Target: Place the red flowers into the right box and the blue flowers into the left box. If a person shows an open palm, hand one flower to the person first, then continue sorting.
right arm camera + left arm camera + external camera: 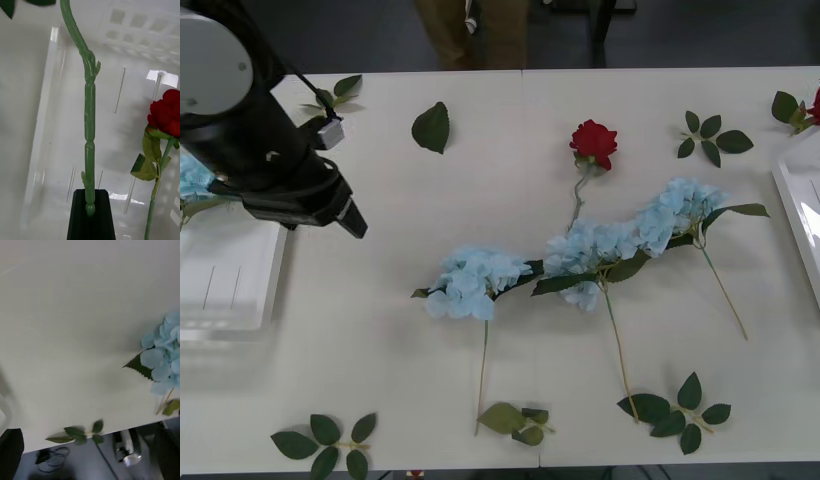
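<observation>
Gripping a green rose stem [89, 112], black right end effector [90, 210] closed on its lower end, hanging over the right box [123, 48], another red rose [167, 112] lying inside. Lying mid-bench [380, 250]: three blue flowers [475, 282] in a row, one red rose [593, 141] behind them. Hovering beside the left box [230, 290], left end effector [352, 217]; fully open.
</observation>
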